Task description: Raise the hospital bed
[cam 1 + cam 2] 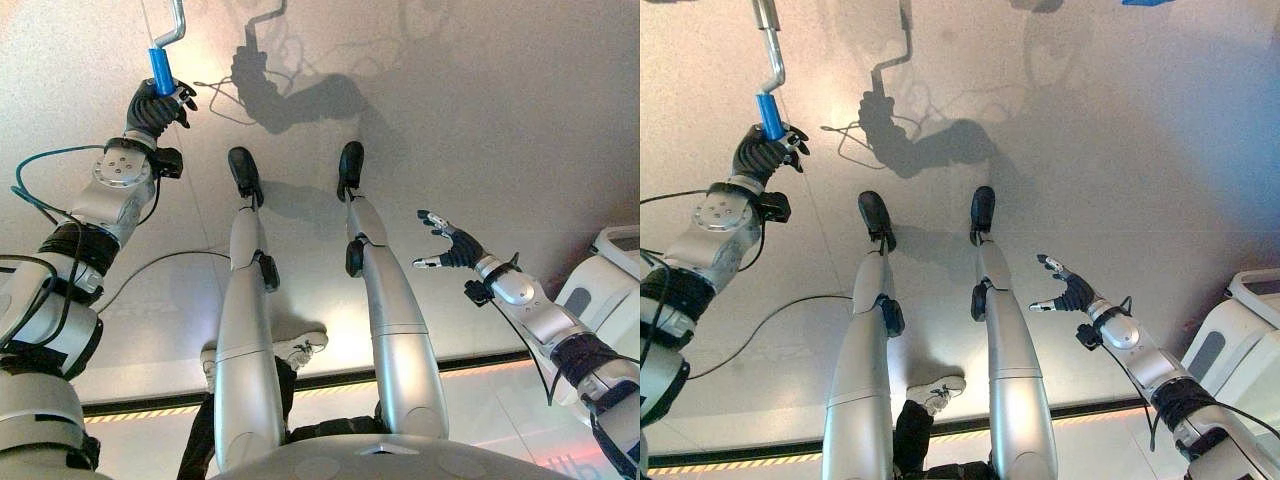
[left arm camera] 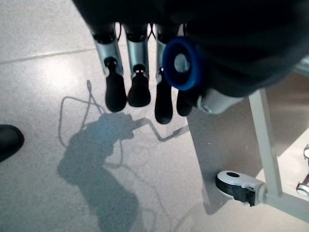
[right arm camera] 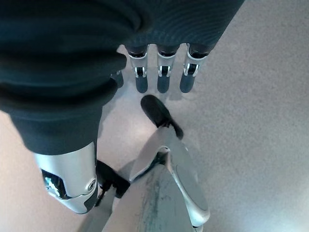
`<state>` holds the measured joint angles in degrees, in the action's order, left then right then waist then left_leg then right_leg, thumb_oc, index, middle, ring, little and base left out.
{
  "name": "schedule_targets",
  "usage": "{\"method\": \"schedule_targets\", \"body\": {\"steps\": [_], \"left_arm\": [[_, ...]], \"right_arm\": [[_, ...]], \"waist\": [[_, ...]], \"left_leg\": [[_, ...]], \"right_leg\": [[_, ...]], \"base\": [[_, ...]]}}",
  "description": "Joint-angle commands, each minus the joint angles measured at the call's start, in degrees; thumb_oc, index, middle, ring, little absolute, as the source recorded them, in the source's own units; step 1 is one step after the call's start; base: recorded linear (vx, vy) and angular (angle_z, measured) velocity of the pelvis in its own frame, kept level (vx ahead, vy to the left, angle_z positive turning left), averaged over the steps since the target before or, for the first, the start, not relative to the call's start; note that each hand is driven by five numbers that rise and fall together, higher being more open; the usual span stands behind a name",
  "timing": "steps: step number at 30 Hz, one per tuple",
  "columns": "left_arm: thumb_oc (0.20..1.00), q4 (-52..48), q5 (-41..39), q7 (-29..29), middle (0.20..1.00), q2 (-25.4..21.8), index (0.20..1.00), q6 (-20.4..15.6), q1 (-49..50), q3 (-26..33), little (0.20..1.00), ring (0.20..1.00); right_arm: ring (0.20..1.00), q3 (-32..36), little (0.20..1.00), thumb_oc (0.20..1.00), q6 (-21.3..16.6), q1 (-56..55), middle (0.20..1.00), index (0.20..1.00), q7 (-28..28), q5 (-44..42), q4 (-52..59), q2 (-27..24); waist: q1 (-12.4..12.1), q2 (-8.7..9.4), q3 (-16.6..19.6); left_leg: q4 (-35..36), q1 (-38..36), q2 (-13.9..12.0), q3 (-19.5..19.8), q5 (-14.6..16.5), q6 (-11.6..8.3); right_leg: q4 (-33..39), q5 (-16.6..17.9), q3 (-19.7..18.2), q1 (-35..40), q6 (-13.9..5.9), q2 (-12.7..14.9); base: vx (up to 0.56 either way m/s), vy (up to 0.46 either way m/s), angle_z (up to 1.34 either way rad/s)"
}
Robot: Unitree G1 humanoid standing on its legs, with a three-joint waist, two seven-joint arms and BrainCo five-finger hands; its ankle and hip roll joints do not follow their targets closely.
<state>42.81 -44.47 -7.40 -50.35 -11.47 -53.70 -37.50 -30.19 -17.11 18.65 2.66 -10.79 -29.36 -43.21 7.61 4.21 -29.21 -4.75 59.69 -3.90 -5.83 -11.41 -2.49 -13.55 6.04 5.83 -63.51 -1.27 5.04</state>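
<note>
Blue crank grip (image 2: pixel 182 63) sits wrapped in your left hand (image 1: pixel 155 105), shaft running up-away; right hand (image 1: pixel 452 247) hangs loose-fingered, well apart.

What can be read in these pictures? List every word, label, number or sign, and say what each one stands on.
No text here is legible.
Blue crank grip, held in the left hand: no print shows.
Bed caster: no label shows.
Reddish marks on the floor: cut off at the picture's edge, unreadable.
</note>
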Motion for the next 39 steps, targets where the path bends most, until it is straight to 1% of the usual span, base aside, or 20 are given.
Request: {"method": "schedule_targets", "body": {"steps": [1, 9, 25, 30, 32, 34, 39], "left_arm": [[0.200, -4.57, 5.06, 1.34, 0.200, 2.46, 0.200, -3.34, -6.63, 0.09, 0.200, 0.200], [0.200, -3.65, 5.69, 1.70, 0.200, 4.04, 0.200, -3.13, -8.07, -0.91, 0.200, 0.200], [0.200, -8.19, 5.25, 1.29, 0.200, 7.07, 0.200, -4.08, -11.40, -4.48, 0.200, 0.200], [0.200, -11.23, 3.52, 1.72, 0.200, 6.85, 0.200, -4.78, -12.52, -6.01, 0.200, 0.200], [0.200, -13.62, 2.31, 2.35, 0.200, 6.01, 0.200, -5.15, -13.24, -7.32, 0.200, 0.200], [0.200, -13.63, 2.30, 2.35, 0.200, 6.01, 0.200, -5.14, -13.26, -7.35, 0.200, 0.200], [0.200, -17.45, 0.80, 2.67, 0.200, 4.32, 0.200, -5.91, -14.17, -9.14, 0.200, 0.200]], "right_arm": [[1.000, -2.40, 1.000, 1.000, -0.43, 0.09, 1.000, 1.000, -0.14, -0.25, 0.58, -1.34], [1.000, -2.68, 1.000, 1.000, -0.48, 0.71, 1.000, 1.000, -0.19, -0.14, -0.01, -1.11], [1.000, -3.44, 1.000, 1.000, -0.11, 1.55, 1.000, 1.000, -0.82, 0.30, -0.47, -0.49], [1.000, -3.59, 1.000, 1.000, -0.06, 1.04, 1.000, 1.000, -0.77, 0.22, -0.27, -0.37], [1.000, -3.45, 1.000, 1.000, -0.02, 0.30, 1.000, 1.000, -0.54, 0.21, -0.26, -0.63], [1.000, -3.42, 1.000, 1.000, -0.02, 0.28, 1.000, 1.000, -0.53, 0.22, -0.25, -0.62], [1.000, -3.53, 1.000, 1.000, -0.03, -0.63, 1.000, 1.000, -0.32, 0.09, -0.20, -0.64]], "waist": [[0.54, -0.07, -0.54], [0.78, -0.41, -0.54], [1.03, -0.80, -0.49], [1.01, -1.01, -0.35], [1.01, -1.04, -0.27], [0.99, -1.03, -0.27], [0.92, -1.23, -0.10]], "left_leg": [[-10.29, -3.07, 1.01, 0.14, 12.23, 0.45], [-10.15, -3.22, 0.94, -0.03, 12.21, 0.28], [-10.32, -3.16, 1.22, -0.03, 12.22, 0.34], [-9.99, -3.53, 1.31, -0.04, 12.30, 0.32], [-9.97, -3.48, 1.41, 0.01, 12.21, 0.31], [-9.98, -3.48, 1.41, 0.02, 12.21, 0.31], [-9.93, -3.33, 1.52, 0.09, 12.08, 0.26]], "right_leg": [[0.31, 1.91, -1.71, 2.12, -5.77, -2.96], [0.14, 1.78, -1.90, 2.04, -5.65, -3.19], [-0.11, 1.81, -1.87, 2.19, -5.62, -2.95], [-0.16, 1.85, -1.97, 2.20, -5.72, -2.85], [-0.10, 1.88, -1.78, 2.29, -5.69, -2.76], [-0.10, 1.88, -1.77, 2.29, -5.69, -2.75], [-0.11, 1.81, -1.60, 2.20, -5.71, -2.73]], "base": [[0.00, 0.000, 0.00], [0.00, 0.000, 0.00], [0.00, 0.000, 0.00], [0.00, 0.000, 0.00], [0.00, 0.000, 0.00], [0.00, 0.000, 0.00], [0.00, 0.000, 0.00]]}}
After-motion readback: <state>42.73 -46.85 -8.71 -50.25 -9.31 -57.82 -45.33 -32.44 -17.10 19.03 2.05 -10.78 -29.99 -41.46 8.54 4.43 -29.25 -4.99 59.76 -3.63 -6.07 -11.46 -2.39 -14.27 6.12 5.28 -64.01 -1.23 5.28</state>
